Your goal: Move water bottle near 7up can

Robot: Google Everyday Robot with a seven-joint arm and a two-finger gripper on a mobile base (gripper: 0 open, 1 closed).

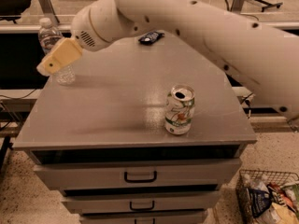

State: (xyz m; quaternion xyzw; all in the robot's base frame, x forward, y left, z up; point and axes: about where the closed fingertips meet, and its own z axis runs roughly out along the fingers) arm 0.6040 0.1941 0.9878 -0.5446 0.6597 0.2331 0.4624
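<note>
Claw at bench far-left corner, overlapping mid-body of water bottle; claw state: cannot tell. One bottle, upright. One 7up can, upright, front right, well apart from bottle. One dark packet at back edge. Wire basket on floor holds bags. Grey bench, drawers beneath.
</note>
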